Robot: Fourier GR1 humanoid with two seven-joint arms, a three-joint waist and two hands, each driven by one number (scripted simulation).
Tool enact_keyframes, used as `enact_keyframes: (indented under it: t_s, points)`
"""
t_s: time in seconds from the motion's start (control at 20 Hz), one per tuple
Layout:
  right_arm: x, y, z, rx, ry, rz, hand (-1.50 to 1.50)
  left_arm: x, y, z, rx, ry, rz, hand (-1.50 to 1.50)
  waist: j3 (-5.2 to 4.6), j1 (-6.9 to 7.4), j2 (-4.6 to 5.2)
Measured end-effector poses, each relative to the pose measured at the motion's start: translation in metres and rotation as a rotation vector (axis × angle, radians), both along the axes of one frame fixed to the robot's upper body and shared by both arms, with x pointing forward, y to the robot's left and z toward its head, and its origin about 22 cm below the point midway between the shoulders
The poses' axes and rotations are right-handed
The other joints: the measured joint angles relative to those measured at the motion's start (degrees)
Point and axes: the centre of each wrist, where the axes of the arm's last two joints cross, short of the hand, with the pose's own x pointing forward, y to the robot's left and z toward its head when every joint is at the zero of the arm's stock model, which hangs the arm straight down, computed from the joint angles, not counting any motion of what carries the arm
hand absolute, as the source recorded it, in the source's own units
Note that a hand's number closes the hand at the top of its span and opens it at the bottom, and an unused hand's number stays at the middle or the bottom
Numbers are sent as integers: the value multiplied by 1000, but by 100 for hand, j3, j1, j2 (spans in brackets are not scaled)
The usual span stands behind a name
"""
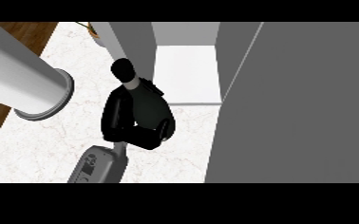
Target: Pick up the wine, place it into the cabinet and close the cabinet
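Observation:
The wine bottle (125, 72) is dark, and its capped neck and much of its body show at my right hand (137, 117). That hand is shut on the bottle's body, its black fingers curled round it and leaving much of it in view. Its grey forearm (99, 165) comes in from the lower edge. The bottle stands over the marble counter just left of the cabinet's opening, beside the cabinet's left wall (133, 40). The cabinet's pale shelf (186, 73) is exposed, and its grey door (288, 104) stands open at the right. My left hand shows nowhere.
A large pale cylinder (32, 83) with a flanged end fills the left side, close to the view. A small potted plant (94, 30) sits at the back left. White marble counter (49, 142) lies in front, with a wooden floor strip (28, 31) beyond.

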Motion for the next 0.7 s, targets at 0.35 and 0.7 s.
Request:
enact_keyframes:
  t_s: [0.35, 0.7]
  points:
    - [0, 3, 2, -10, -4, 18, -150, 7, -35, 62, 1, 19, 28, 150, -2, -30, 9]
    - [1, 2, -3, -8, 11, 22, -150, 34, -58, 90, 4, 53, 83, 150, -4, -59, 26]
